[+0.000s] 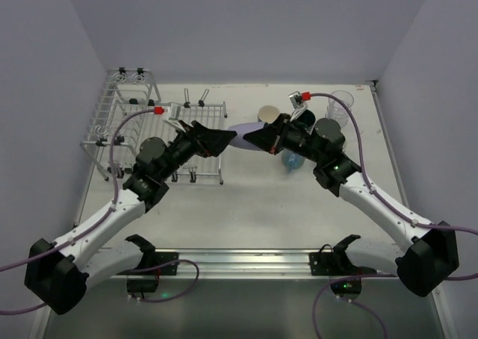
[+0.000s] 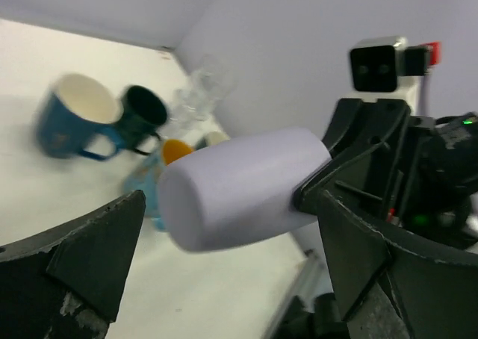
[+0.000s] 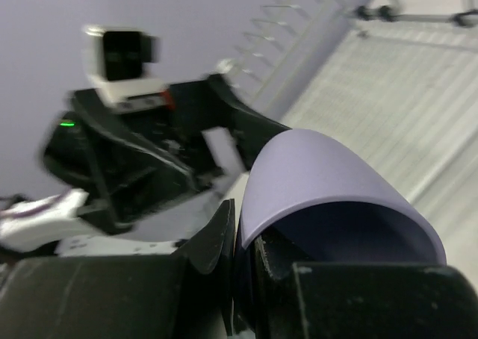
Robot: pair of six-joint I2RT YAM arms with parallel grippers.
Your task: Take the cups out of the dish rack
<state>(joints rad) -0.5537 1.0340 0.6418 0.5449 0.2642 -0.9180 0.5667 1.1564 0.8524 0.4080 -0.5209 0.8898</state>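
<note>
The desk (image 1: pixel 246 204) has the rack (image 1: pixel 127 126) in its far-left corner, and above the middle the left claw (image 1: pixel 224 140) gapes wide open either side of the sideways lavender cup (image 1: pixel 240 136), with the right claw (image 1: pixel 254 138) clamped tight on its rim.

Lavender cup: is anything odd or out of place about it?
Yes: the lavender cup lies sideways in mid-air, its rim pinched by the right fingers, with the left fingers open around its base. No spill or damage shows.
</note>
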